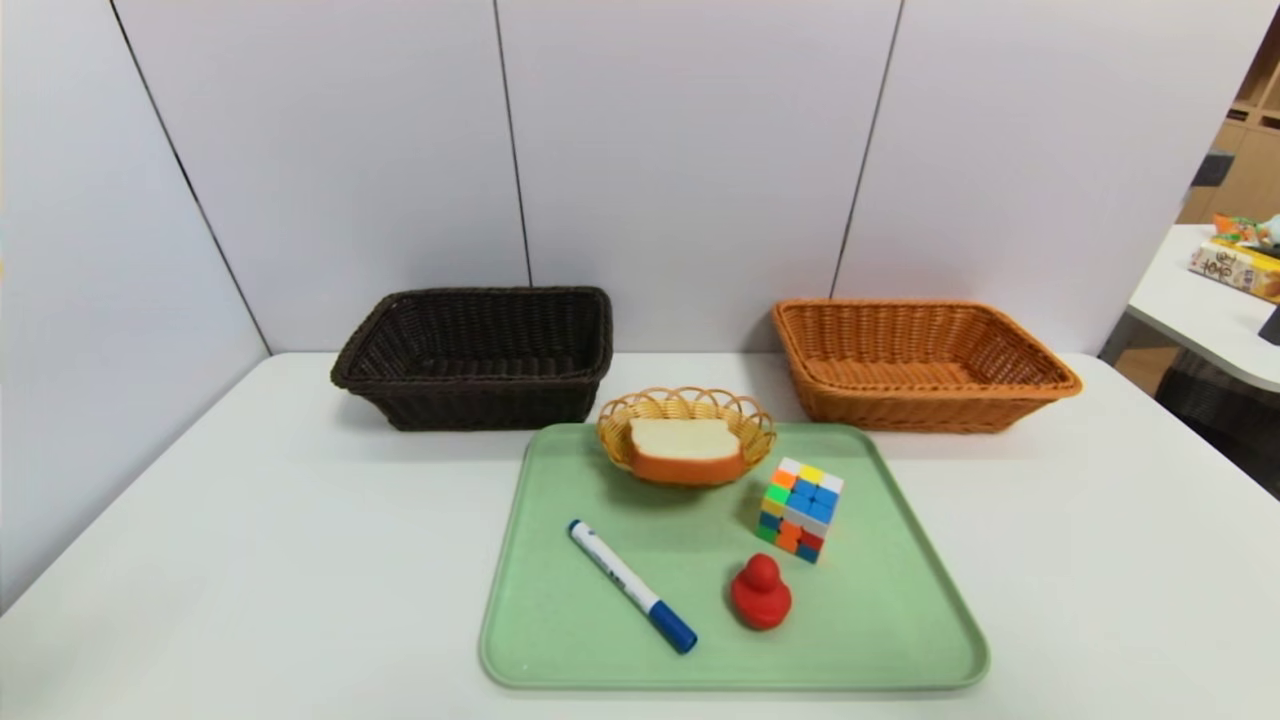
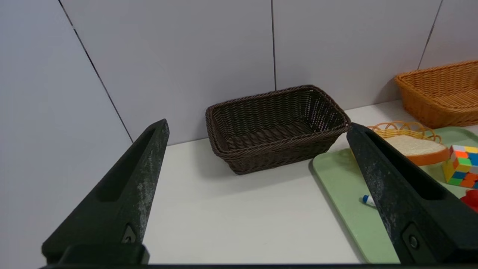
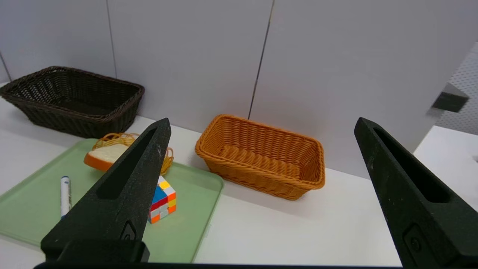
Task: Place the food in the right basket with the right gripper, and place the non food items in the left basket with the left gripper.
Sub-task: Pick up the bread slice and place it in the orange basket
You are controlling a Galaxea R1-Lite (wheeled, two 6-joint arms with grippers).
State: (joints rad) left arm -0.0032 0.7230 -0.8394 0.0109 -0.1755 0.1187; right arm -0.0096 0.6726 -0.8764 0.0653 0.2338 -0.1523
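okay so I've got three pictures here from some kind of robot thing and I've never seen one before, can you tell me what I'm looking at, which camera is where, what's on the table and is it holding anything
This is a two-armed robot. One picture comes from a camera on its head, looking down at a white table. The other two come from cameras on its wrists; the black wedges there are the fingers of the left gripper and right gripper, both open and holding nothing.

A green tray carries a small yellow basket with a toy bread slice, a puzzle cube, a marker and a red duck. Behind it stand a dark brown basket and an orange basket, both empty.
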